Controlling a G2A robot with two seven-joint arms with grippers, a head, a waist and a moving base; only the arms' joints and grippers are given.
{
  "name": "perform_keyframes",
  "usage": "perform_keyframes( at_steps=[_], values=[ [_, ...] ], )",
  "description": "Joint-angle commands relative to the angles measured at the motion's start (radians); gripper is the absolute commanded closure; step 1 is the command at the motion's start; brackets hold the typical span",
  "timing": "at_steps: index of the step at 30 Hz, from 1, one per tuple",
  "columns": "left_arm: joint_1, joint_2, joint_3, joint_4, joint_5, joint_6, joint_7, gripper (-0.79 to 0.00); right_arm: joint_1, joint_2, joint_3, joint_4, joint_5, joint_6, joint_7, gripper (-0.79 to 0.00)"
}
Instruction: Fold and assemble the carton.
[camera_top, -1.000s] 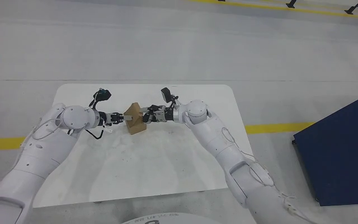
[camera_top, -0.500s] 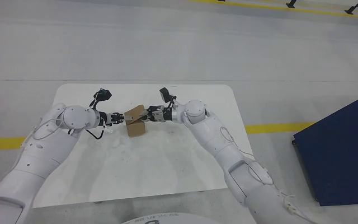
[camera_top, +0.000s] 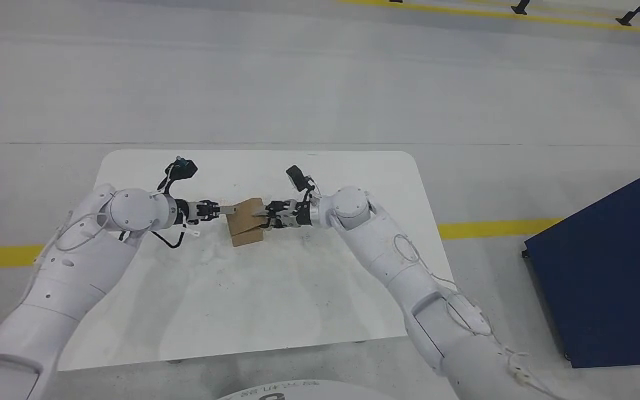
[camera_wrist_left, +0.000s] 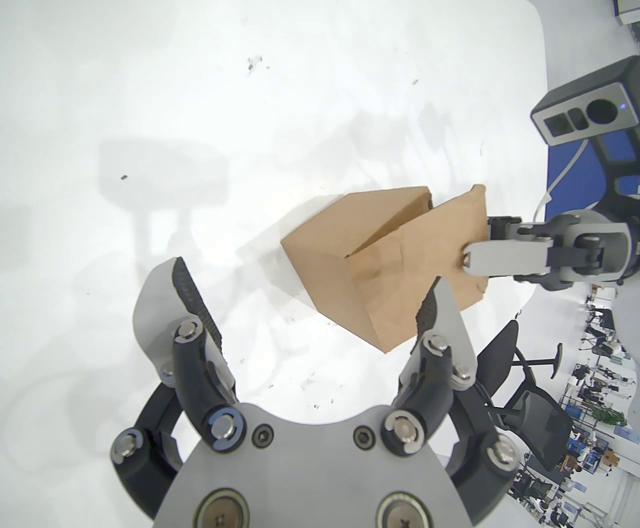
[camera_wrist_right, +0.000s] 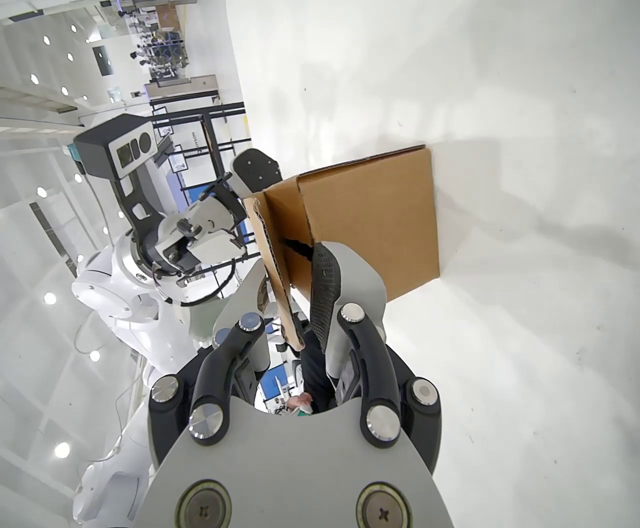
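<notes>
On one table (camera_top: 330, 290), one brown carton (camera_top: 246, 222).

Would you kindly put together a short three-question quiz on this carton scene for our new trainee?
1. True or false: the right tool grips a flap of the carton.
2. The left tool is: A) open, B) shut on a flap, C) holding tape.
3. Fill in: the carton rests on the white ____.
Key: 1 true; 2 A; 3 table.
</notes>
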Motion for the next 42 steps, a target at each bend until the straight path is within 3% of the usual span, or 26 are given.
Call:
perform_keyframes(
  at_steps=[1, 7, 14, 20, 27, 33, 37, 42],
  values=[
    [0.001, 0.000, 0.000, -0.004, 0.002, 0.002, -0.001, -0.773, -0.011, 0.005, 0.005, -0.017, -0.014, 0.008, -0.004, -0.259],
    [0.001, 0.000, 0.002, -0.016, 0.010, 0.009, -0.004, -0.770, -0.036, 0.014, 0.012, -0.064, -0.034, 0.032, -0.020, -0.296],
    [-0.001, -0.009, 0.038, -0.066, 0.043, 0.016, -0.004, -0.748, -0.066, 0.016, 0.006, -0.129, -0.026, 0.038, -0.030, -0.268],
    [-0.005, -0.017, 0.053, -0.039, 0.036, 0.009, 0.010, -0.714, -0.077, 0.014, 0.030, -0.142, 0.059, 0.045, -0.052, -0.219],
    [-0.014, -0.026, 0.068, -0.017, 0.028, 0.000, 0.017, -0.585, -0.095, 0.022, 0.030, -0.156, 0.008, 0.044, -0.082, -0.317],
    [-0.019, -0.029, 0.071, -0.009, 0.030, -0.002, 0.024, -0.597, -0.169, 0.053, 0.113, -0.216, 0.015, -0.026, -0.063, -0.320],
    [-0.016, -0.031, 0.071, -0.007, 0.029, -0.007, 0.030, -0.600, -0.170, 0.062, 0.135, -0.218, 0.009, 0.022, -0.068, -0.320],
    [-0.016, -0.035, 0.076, 0.001, 0.030, -0.011, 0.040, -0.606, -0.136, 0.051, 0.083, -0.192, -0.015, 0.064, -0.072, -0.317]
  ],
)
